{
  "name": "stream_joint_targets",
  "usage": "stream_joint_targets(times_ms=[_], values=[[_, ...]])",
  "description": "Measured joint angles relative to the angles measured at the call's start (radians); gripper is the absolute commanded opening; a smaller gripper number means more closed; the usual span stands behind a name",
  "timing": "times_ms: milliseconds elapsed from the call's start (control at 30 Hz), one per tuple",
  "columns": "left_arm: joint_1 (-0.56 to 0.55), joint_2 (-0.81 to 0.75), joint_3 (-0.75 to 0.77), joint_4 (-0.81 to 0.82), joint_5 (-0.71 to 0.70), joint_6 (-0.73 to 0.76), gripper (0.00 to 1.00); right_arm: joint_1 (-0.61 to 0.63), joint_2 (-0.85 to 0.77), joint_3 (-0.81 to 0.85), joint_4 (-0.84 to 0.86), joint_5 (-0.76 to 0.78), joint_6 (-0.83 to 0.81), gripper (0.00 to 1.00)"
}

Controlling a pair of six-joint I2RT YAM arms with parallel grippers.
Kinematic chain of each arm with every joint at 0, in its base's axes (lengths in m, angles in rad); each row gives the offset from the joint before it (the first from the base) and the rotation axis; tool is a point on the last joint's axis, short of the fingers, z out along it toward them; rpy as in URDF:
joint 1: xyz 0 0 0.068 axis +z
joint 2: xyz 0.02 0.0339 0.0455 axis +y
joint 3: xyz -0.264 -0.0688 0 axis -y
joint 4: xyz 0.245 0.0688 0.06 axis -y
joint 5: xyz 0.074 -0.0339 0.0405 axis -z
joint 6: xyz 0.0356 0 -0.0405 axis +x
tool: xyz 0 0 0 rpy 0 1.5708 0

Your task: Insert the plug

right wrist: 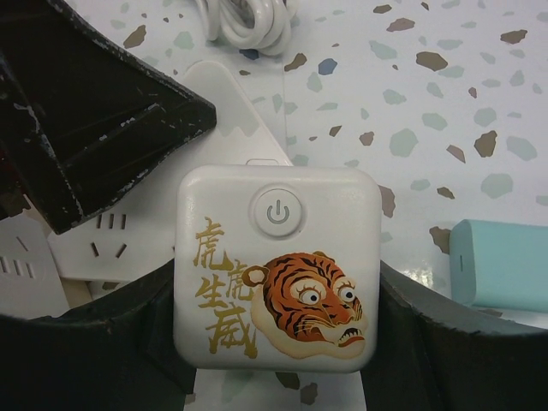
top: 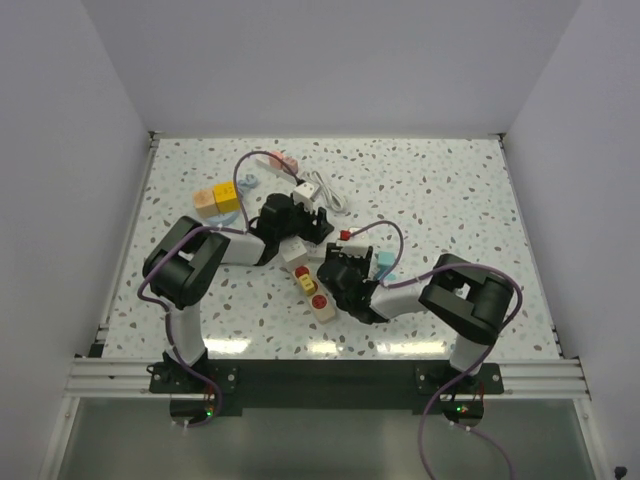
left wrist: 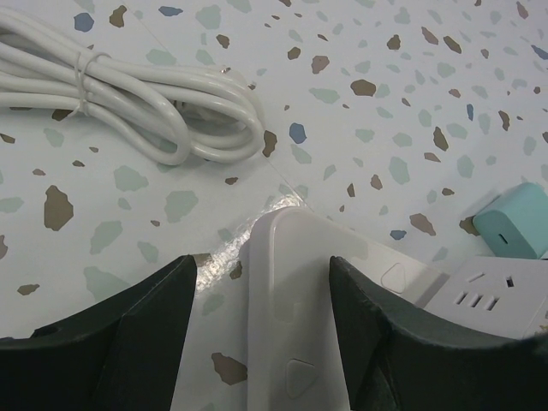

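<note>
The plug [right wrist: 278,265] is a white square block with a power button and a tiger picture. My right gripper [right wrist: 278,291] is shut on it, with a finger pressed against each side, just above the white power strip [right wrist: 111,244]. In the top view the right gripper [top: 345,272] hangs over the strip [top: 308,283], beside another that carries yellow and red pieces. My left gripper [left wrist: 261,265] straddles the strip's far end [left wrist: 295,308]. Its right finger [left wrist: 368,317] is against the strip and its left finger [left wrist: 154,317] stands off with a gap, so it is open.
A bundled white cable [left wrist: 128,103] lies beyond the strip [top: 325,195]. A teal charger [right wrist: 501,265] sits to the right of the strip [top: 386,262]. Yellow and orange cubes [top: 215,200] and a pink block [top: 285,160] lie at the back left. White walls enclose the table.
</note>
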Motion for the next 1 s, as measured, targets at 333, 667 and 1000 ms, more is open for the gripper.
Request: stream_joint_targets(times_ms=[333,667,1000], values=[[0.0,0.0,0.0,0.0,0.004,0.0,0.66,0.016,0.037,0.033,-0.027,0.045,-0.022,0.0],[0.0,0.0,0.0,0.0,0.006,0.0,0.66,0.021,0.047,0.042,-0.029,0.064,-0.022,0.0],[0.001,0.0,0.002,-0.004,0.014,0.0,0.66,-0.019,-0.05,0.072,-0.176,-0.043,-0.038,0.54]])
